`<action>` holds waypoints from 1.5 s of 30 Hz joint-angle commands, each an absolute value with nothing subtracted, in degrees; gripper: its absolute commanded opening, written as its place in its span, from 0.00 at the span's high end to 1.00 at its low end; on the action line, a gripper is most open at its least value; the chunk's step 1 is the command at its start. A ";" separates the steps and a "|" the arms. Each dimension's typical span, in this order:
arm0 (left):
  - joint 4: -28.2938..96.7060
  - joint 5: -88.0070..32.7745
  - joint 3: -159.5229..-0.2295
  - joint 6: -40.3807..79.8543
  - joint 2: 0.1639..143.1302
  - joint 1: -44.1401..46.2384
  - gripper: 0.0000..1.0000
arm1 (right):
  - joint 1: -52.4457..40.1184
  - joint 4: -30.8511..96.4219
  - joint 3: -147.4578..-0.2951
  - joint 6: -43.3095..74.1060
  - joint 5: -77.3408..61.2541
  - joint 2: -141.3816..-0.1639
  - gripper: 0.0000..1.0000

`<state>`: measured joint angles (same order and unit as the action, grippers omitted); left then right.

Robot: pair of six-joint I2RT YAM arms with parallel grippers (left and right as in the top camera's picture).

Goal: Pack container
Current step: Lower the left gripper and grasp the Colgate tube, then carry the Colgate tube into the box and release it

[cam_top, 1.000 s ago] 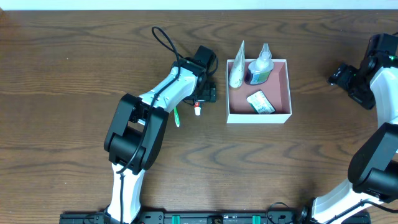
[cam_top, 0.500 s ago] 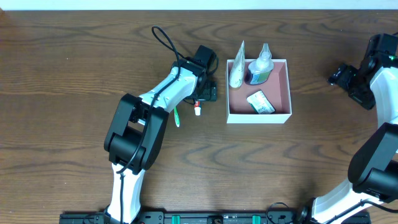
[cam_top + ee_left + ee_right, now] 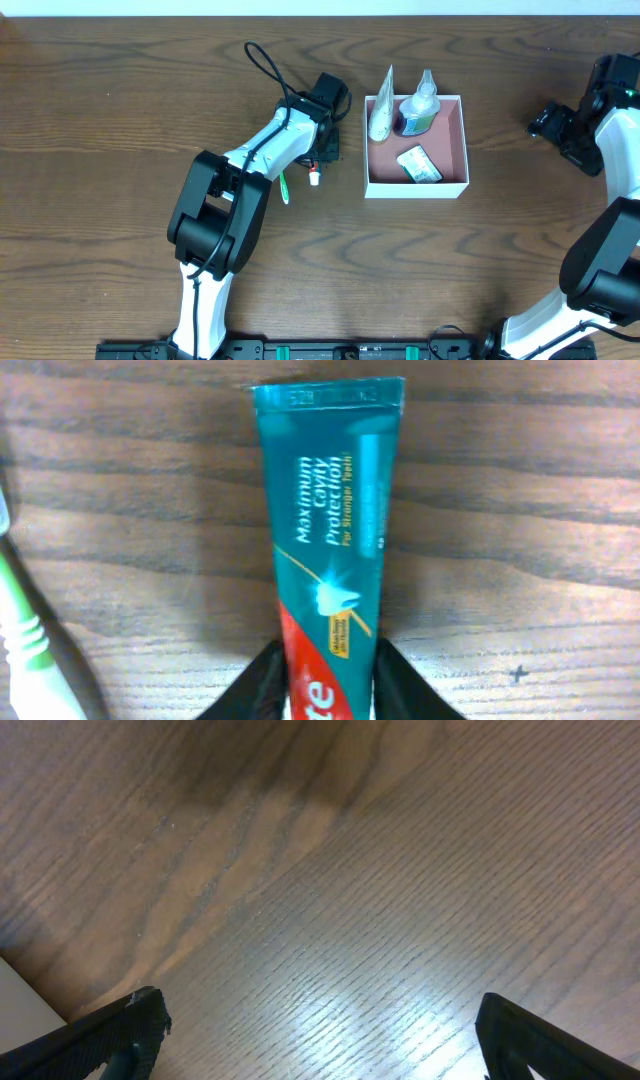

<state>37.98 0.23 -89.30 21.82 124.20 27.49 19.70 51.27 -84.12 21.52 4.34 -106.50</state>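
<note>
A teal and red toothpaste tube [image 3: 335, 530] lies flat on the wooden table. My left gripper [image 3: 328, 680] is shut on its lower part, a black finger [image 3: 262, 682] pressed to each side. From overhead, the left gripper [image 3: 322, 158] sits just left of the container [image 3: 452, 130], and the tube's white cap [image 3: 315, 178] pokes out below it. The container is a shallow white-walled box with a pink inside. It holds a white tube [image 3: 380, 112], a clear bottle [image 3: 420, 108] and a small packet [image 3: 420, 164]. My right gripper [image 3: 320, 1020] is open over bare wood, far right [image 3: 556, 125] of the container.
A green toothbrush [image 3: 284, 187] lies on the table just left of the toothpaste, and its handle [image 3: 25, 645] shows at the left edge of the left wrist view. A black cable [image 3: 262, 66] loops behind the left arm.
My left gripper's jaws have come together from wide open onto the toothpaste tube. The right arm has not moved.
</note>
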 commanded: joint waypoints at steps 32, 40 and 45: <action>39.64 0.67 -97.45 10.96 95.35 29.06 0.75 | 19.70 51.18 -83.88 22.26 4.47 -107.00 0.01; 33.43 0.62 -97.41 7.46 94.41 41.82 0.75 | 19.70 51.18 -83.88 22.26 4.47 -107.00 0.01; 31.92 0.69 -97.36 -3.62 98.24 48.10 0.75 | 19.70 51.18 -83.88 22.26 4.47 -107.00 0.01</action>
